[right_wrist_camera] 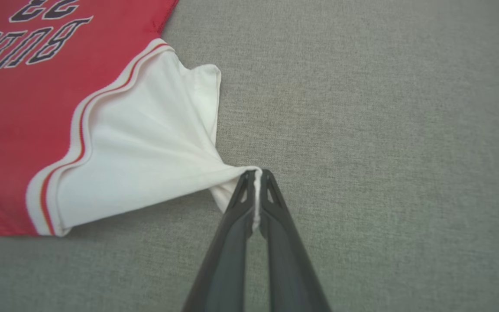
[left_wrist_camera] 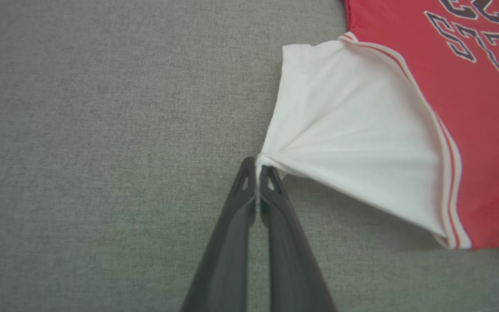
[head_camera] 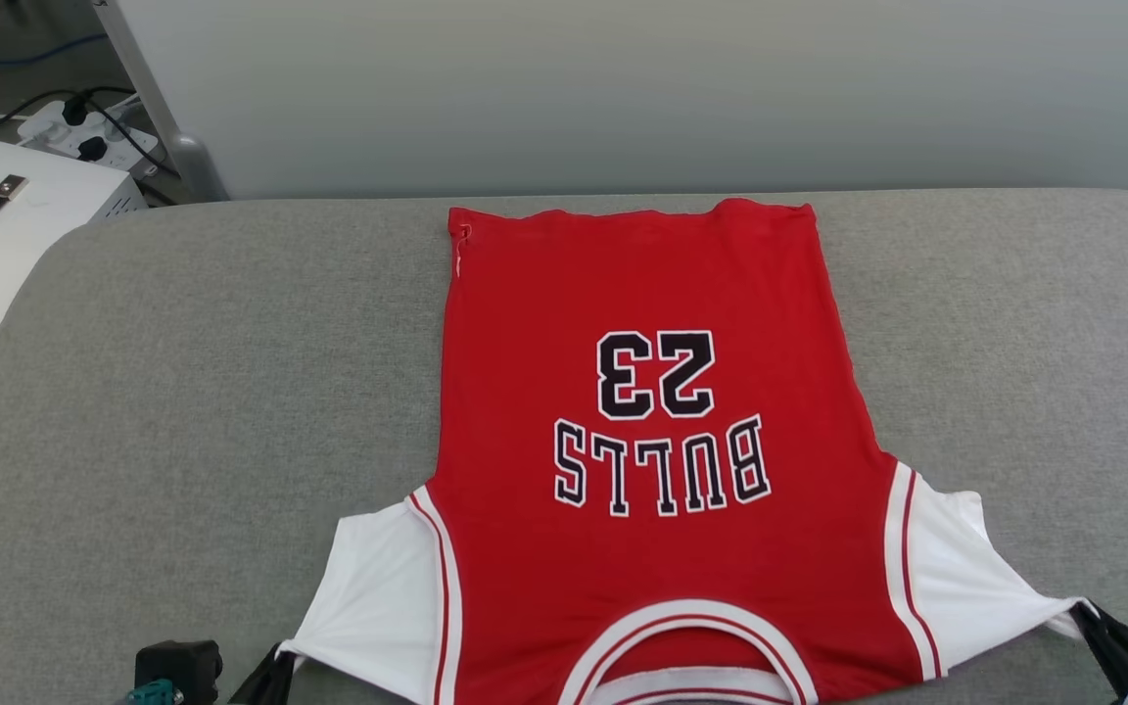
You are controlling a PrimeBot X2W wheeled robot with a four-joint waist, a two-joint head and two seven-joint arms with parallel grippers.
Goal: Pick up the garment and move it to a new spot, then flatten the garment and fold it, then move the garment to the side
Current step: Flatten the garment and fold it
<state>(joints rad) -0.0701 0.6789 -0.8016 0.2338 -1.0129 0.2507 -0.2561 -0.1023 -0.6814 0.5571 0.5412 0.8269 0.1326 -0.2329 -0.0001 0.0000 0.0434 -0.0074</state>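
Left tool (left_wrist_camera: pixel 257 168) & right tool (right_wrist_camera: pixel 257 173), lower corners of head view, each clamped on a sleeve tip of garment (head_camera: pixel 642 284) lying flat mid-frame on surface (head_camera: pixel 182 392); thin pinch + uneven pull could slip a sleeve, skewing it.
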